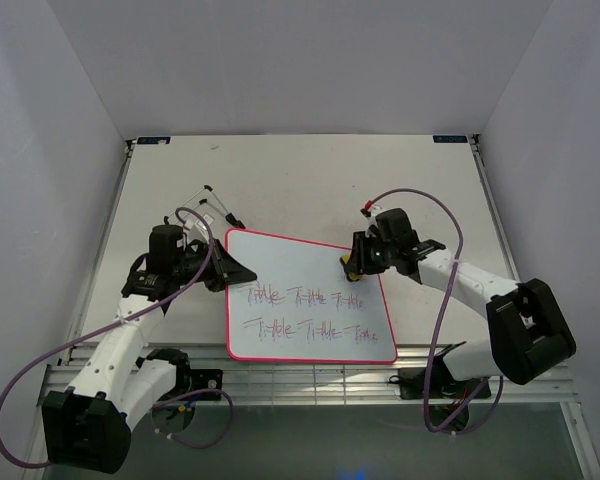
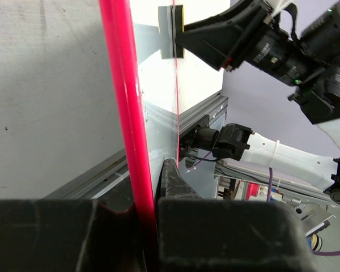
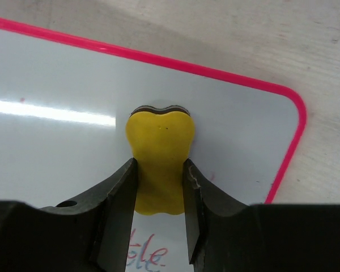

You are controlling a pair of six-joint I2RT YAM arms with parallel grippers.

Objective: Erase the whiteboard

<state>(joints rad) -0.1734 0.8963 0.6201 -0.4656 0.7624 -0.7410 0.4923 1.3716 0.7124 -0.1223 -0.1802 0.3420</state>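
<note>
Now, whiteboard [image 1: 300, 268]: on the table [image 1: 310, 180] between the two arms; two rows of pink-grey writing [image 1: 310, 312] across its near half
Left gripper [image 1: 230, 268]: clamped on the whiteboard's pink left edge
Right gripper [image 1: 358, 262]: closed around the yellow eraser [image 3: 160, 133]; eraser set against the whiteboard near its far right corner, just above the writing

Whiteboard [image 1: 300, 268]: glossy white, pink-red frame, pink-grey handwriting [image 1: 305, 296] rows. Eraser [image 3: 160, 144]: yellow, dark underlayer.
</note>
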